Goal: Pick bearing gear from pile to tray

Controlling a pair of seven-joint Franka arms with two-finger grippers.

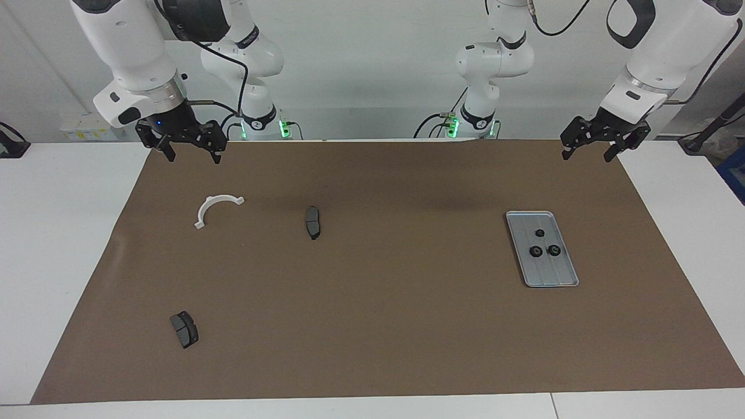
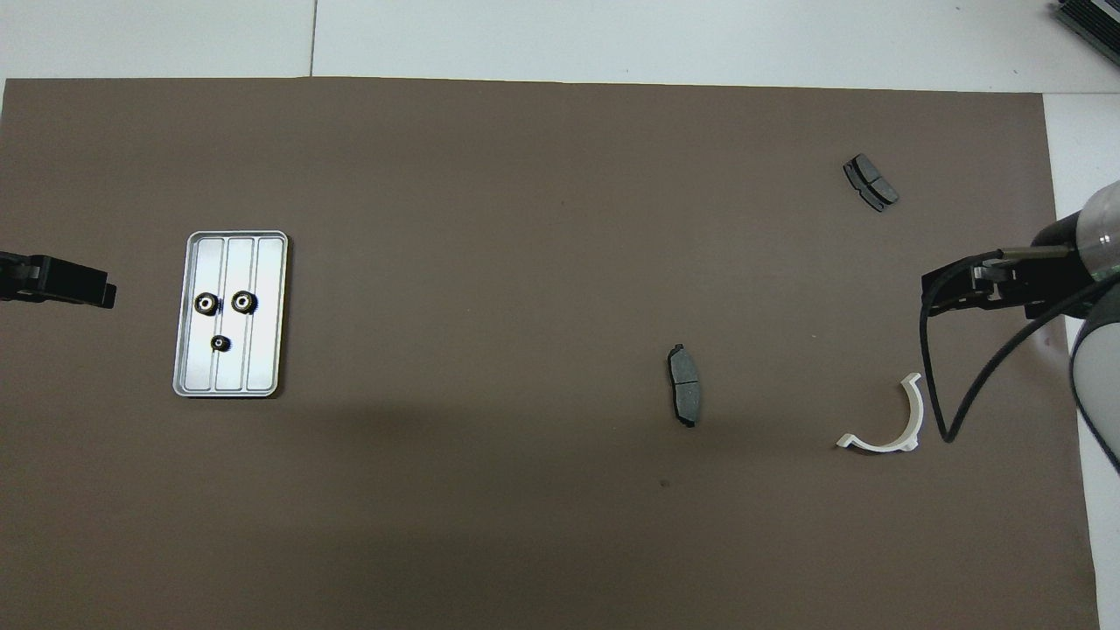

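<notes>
The silver tray (image 1: pixel 550 273) lies on the brown mat toward the left arm's end and also shows in the overhead view (image 2: pixel 262 350). Three small black gears (image 1: pixel 535 251) sit in it (image 2: pixel 206 303). What is left of the pile lies toward the right arm's end: a white curved bracket (image 1: pixel 210 202) (image 2: pixel 879 446) and two dark grey brake pads (image 1: pixel 312 222) (image 1: pixel 184 329). I see no gear loose on the mat. My left gripper (image 1: pixel 588 153) (image 2: pixel 96 289) is open and empty, raised over the mat's edge at its own end. My right gripper (image 1: pixel 192 154) (image 2: pixel 936 297) is open and empty, raised over the mat near the bracket.
The brown mat (image 1: pixel 372 326) covers most of the white table. One brake pad (image 2: pixel 685 385) lies mid-mat, the other (image 2: pixel 870 182) lies farther from the robots. A black cable (image 2: pixel 927 376) hangs from the right arm.
</notes>
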